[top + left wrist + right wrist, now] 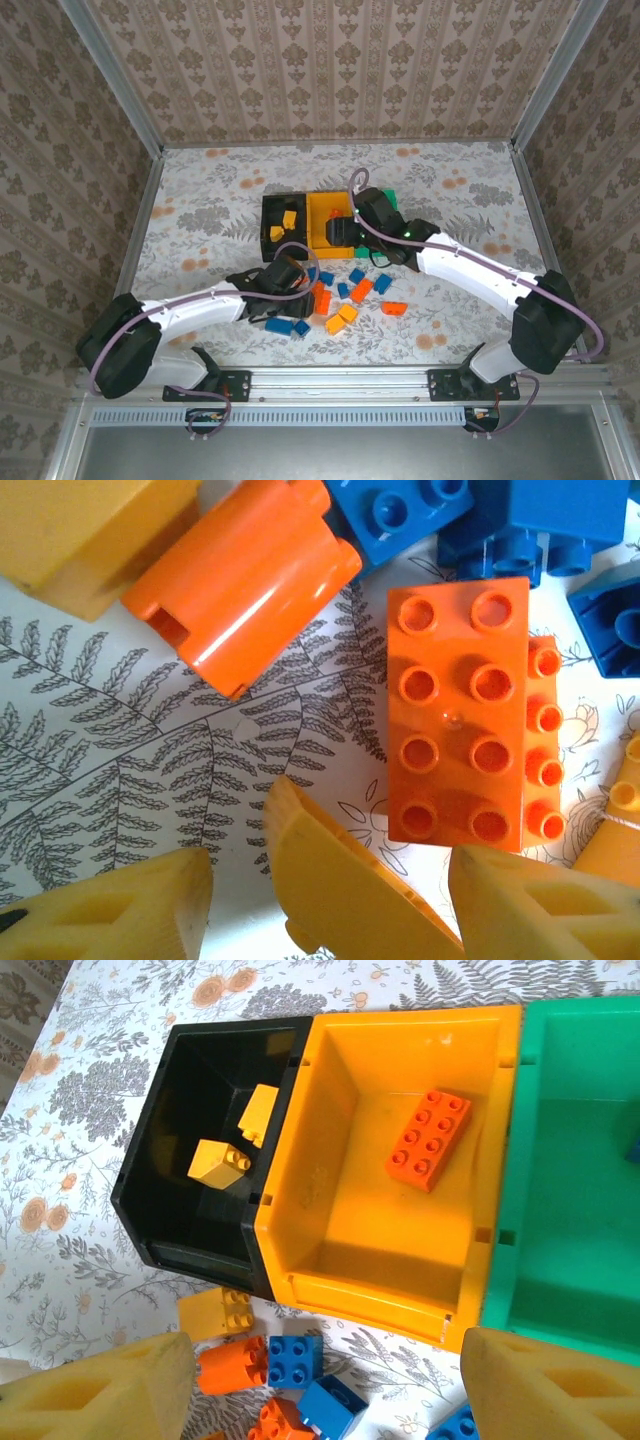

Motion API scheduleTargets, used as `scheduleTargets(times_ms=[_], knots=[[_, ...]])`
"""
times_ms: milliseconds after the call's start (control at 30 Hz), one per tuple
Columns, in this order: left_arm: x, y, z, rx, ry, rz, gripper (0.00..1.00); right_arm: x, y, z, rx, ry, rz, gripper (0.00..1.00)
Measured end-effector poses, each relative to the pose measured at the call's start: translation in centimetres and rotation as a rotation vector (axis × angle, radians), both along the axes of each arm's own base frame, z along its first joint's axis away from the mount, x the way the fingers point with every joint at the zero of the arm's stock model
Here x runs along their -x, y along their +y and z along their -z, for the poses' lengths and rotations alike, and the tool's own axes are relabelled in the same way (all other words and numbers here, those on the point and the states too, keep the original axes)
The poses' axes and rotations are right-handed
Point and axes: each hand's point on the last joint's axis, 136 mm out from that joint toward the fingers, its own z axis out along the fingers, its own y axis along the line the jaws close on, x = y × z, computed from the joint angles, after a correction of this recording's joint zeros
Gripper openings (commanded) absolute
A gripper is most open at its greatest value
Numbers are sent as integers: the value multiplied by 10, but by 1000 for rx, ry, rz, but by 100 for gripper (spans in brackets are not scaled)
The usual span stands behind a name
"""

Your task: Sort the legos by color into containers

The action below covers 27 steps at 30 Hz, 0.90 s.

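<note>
**Left end effector** (330, 865), spread wide, hovers low over loose legos (362, 290) on the surface (200, 220). The red-orange two-by-four brick (460, 715) lies studs-up: light, rigid and glossy, so best pinched across its long flat sides. **Right end effector** (328, 1360), wide and empty, hangs above the orange-yellow bin (350, 1290).

Left arm (190, 312) & right arm (470, 268): white link shells w/ black joint housings, black base plates. 1 thin purple-grey cable loops along each. Small green LED (408, 235) near right wrist. Left fingers (100, 915) yellow, wedge-shaped, w/ triangular cut-outs; right fingers (545, 1385) likewise.
</note>
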Motion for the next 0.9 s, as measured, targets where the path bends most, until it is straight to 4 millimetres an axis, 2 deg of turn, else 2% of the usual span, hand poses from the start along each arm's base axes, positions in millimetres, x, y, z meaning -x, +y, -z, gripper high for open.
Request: scheduleTargets(times_ms=[167,367,533,633,733,900], knots=[[3,11,4,-44,16,-30,49,0,-1,-8,-17,-21,3,73],[4,20,1,-74,7,-45,48,0,-1,-6,-23,-23,5,73],[5,26,6,-108,15,-47,39,-1,-1,-7,-27,-28,6,73],[4,26,10,-131,24,-43,27,-2,-2,-8,-27,-28,9,73],[1,24,10,-136,19,-42,20,-3,-4,-8,-28,-29,14,73],[-1,28,3,-148,12,-50,18,-2,-9,-7,-28,-29,24,73]])
